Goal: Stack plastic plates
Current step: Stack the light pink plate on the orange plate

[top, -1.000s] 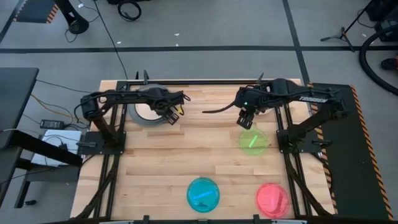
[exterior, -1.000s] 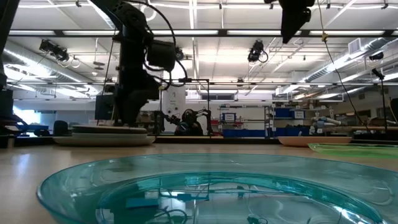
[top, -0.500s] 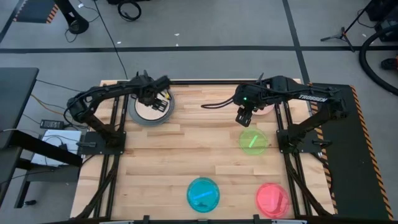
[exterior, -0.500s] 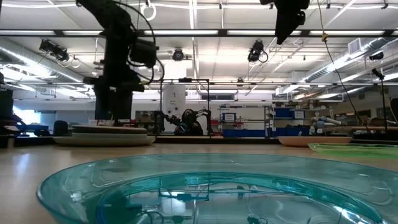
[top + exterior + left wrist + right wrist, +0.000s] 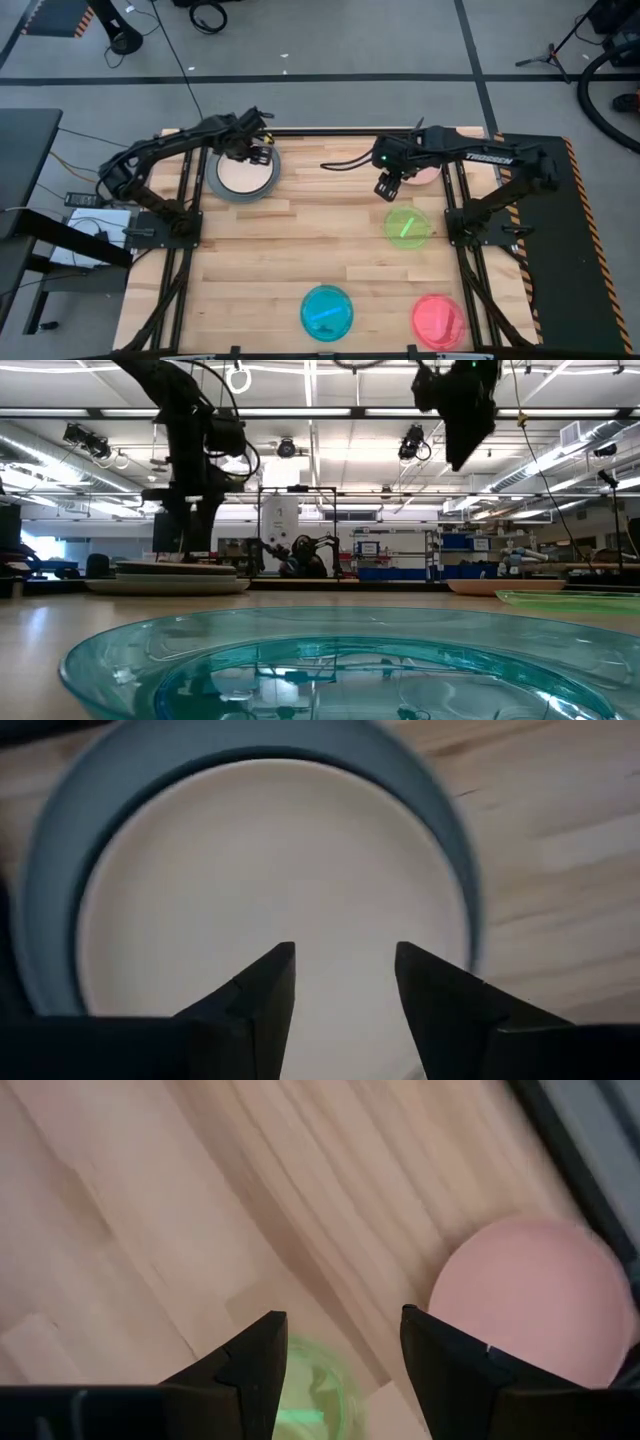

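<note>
A stack of plates [image 5: 243, 177] stands at the far left of the table, a cream plate [image 5: 270, 870] on top of a dark teal one [image 5: 60, 850], with a grey rim outermost in the high view. My left gripper [image 5: 258, 150] hovers open over the stack's far side [image 5: 340, 970]. My right gripper [image 5: 388, 187] hangs open above bare wood, between the salmon pink plate [image 5: 425, 172] and the green plate [image 5: 408, 226]. In the right wrist view both show: the salmon plate [image 5: 530, 1295] and the green plate [image 5: 310, 1390]. The cyan plate [image 5: 327, 311] and the red-pink plate [image 5: 438, 320] lie near the front edge.
In the low view the cyan plate [image 5: 300, 660] fills the foreground, the stack [image 5: 165, 575] sits at the left and the green plate's rim [image 5: 570, 597] at the right. A black cable [image 5: 345, 165] trails over the table's far middle. Bare wood lies in the table's middle.
My left gripper has drawn back from the stack's right rim toward the table's far edge, and the cream top plate now shows uncovered. My right gripper has drifted slightly toward the table's left and turned a little.
</note>
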